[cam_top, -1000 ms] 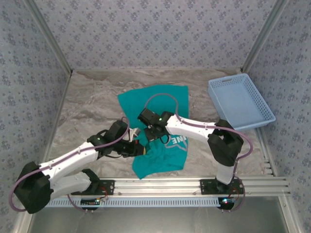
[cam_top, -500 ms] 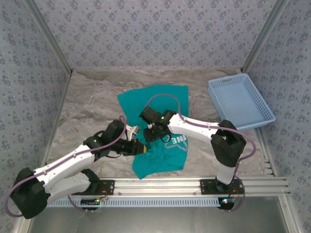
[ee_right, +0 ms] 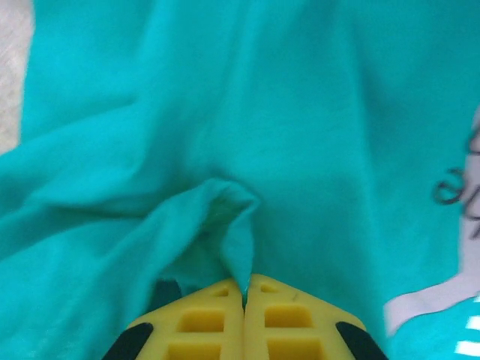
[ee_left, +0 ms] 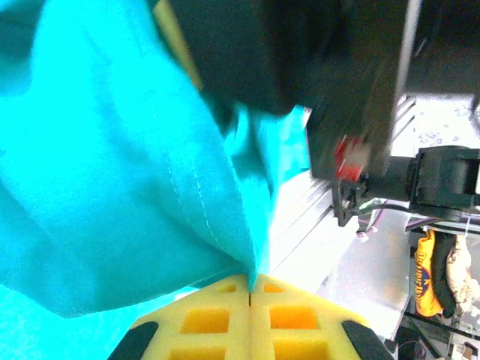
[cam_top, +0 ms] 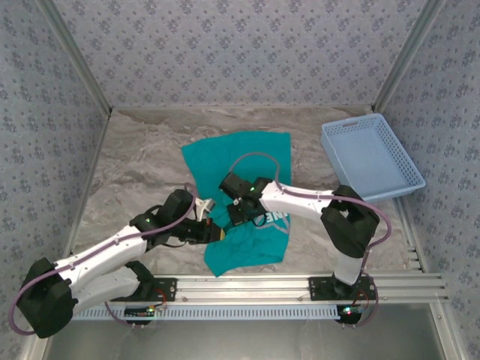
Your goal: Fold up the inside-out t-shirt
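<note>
The teal t-shirt (cam_top: 247,161) lies on the table's middle, partly folded over, with white printed lettering (cam_top: 274,218) showing near its lower right. My left gripper (cam_top: 219,234) is shut on a stitched edge of the t-shirt (ee_left: 150,187) at the shirt's lower left; the cloth rises taut from the yellow fingertips (ee_left: 217,296). My right gripper (cam_top: 234,218) is shut on a pinched fold of the t-shirt (ee_right: 225,217) close beside the left one, over the shirt's left middle. The white tag is hidden.
A light blue mesh basket (cam_top: 371,157) stands at the back right of the table. The crumpled grey table cover (cam_top: 135,161) stretches to the left and back. A metal rail (cam_top: 255,289) runs along the near edge, by the arm bases.
The right gripper has moved slightly toward the near edge and has kept its pinch of cloth. The left gripper stays shut on the shirt edge.
</note>
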Available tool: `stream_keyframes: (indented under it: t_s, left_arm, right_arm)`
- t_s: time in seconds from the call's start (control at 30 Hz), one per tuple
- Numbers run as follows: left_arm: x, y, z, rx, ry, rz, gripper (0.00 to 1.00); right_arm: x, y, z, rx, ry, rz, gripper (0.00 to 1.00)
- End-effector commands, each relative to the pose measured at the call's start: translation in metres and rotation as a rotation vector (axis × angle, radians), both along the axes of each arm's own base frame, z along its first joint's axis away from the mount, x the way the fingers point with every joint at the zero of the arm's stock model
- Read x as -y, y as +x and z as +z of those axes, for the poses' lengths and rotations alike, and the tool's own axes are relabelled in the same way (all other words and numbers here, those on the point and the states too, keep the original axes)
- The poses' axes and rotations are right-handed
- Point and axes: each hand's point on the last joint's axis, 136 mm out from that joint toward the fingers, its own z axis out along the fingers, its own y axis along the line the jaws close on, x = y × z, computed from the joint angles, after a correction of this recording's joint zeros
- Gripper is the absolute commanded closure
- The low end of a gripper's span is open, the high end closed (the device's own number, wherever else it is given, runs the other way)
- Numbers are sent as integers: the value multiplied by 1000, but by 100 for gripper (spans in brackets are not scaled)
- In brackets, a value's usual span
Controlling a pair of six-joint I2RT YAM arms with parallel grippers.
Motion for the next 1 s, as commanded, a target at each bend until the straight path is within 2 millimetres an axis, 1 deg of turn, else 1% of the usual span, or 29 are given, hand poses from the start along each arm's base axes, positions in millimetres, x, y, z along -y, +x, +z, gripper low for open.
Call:
stream_keyframes:
  t_s: [0.0, 0.13, 0.23, 0.3, 0.33, 0.37, 0.43, 0.47, 0.5, 0.53, 0.57, 0.6, 0.67, 0.73, 0.8, 0.9, 0.97]
  left_arm:
    - [5, 4, 6, 65, -26, -24, 100]
    - [20, 22, 33, 150, -86, -21, 100]
    - [33, 34, 64, 218, -122, -38, 100]
    - [43, 42, 90, 300, -157, -63, 100]
    - [47, 47, 101, 343, -169, -77, 100]
    - [51, 51, 112, 385, -185, -87, 100]
    - [59, 58, 123, 444, -211, -106, 100]
    - [63, 60, 123, 458, -216, -116, 100]
    - [66, 60, 119, 458, -216, -127, 100]
    - [70, 59, 111, 450, -211, -148, 100]
    - [73, 57, 100, 434, -193, -165, 100]
    - [74, 56, 89, 419, -167, -174, 100]
    - [78, 51, 65, 382, -118, -204, 100]
    - [81, 42, 51, 357, -100, -239, 100]
    - [82, 32, 40, 342, -90, -266, 100]
    - [76, 21, 28, 317, -79, -273, 100]
    - [68, 13, 13, 284, -55, -280, 100]
  right_arm:
    - [6, 40, 44, 104, 120, -63, 95]
    - [7, 63, 70, 57, 308, -31, 96]
    - [11, 82, 99, 60, 437, -44, 94]
    - [13, 90, 114, 85, 490, -42, 92]
    - [15, 94, 119, 96, 509, -43, 89]
    - [15, 96, 123, 96, 537, -38, 84]
    - [17, 101, 120, 71, 599, -58, 74]
    - [22, 104, 113, 60, 603, -89, 67]
    - [26, 107, 105, 58, 590, -108, 64]
    - [31, 110, 100, 70, 562, -120, 63]
    - [40, 106, 79, 53, 498, -139, 62]
    - [43, 104, 72, 58, 463, -133, 62]
    - [45, 94, 63, 82, 391, -93, 61]
    - [43, 80, 56, 96, 348, -32, 59]
    - [46, 66, 48, 96, 307, 22, 57]
    - [61, 49, 36, 76, 251, 70, 56]
    - [72, 41, 32, 79, 221, 86, 56]
